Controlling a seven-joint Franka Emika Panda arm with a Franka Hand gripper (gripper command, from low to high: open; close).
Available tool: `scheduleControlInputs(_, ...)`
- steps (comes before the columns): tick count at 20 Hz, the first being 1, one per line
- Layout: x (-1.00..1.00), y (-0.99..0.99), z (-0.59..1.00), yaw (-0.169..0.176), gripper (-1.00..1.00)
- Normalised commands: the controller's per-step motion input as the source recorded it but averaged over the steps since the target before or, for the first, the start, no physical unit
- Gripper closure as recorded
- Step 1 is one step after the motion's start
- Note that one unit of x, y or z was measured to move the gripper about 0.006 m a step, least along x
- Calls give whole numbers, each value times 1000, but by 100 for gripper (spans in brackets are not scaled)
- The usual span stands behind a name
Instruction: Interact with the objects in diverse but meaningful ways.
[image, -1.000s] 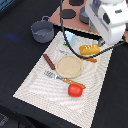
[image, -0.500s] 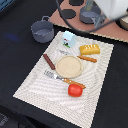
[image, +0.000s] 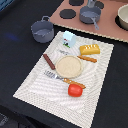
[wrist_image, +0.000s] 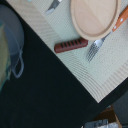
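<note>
Exterior view: no hand in frame. On striped mat (image: 35, 85): golden-yellow bread loaf (image: 90, 49), pale-blue carton (image: 68, 39) upright, red tomato (image: 75, 90), brown sausage stick (image: 48, 61) just beside round plate (image: 68, 66). Grey pot (image: 42, 30) on dark surface (image: 15, 45).

Wrist view: sausage stick (wrist_image: 74, 45) near plate (wrist_image: 95, 17) rim, ridged, dark reddish-brown. Hand unseen; opening cannot be told.

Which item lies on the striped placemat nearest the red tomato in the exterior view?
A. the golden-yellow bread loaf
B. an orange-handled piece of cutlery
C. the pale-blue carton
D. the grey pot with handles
B. The red tomato sits right beside the orange-handled cutlery just below the round tan plate, while the bread loaf and carton lie at the mat's far end and the grey pot stands off the mat.
</note>
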Motion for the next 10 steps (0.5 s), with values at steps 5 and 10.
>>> scheduleControlInputs(5, -933, 24, -245, 0, -100)
scheduleControlInputs(10, -961, 0, -417, -1, -100)
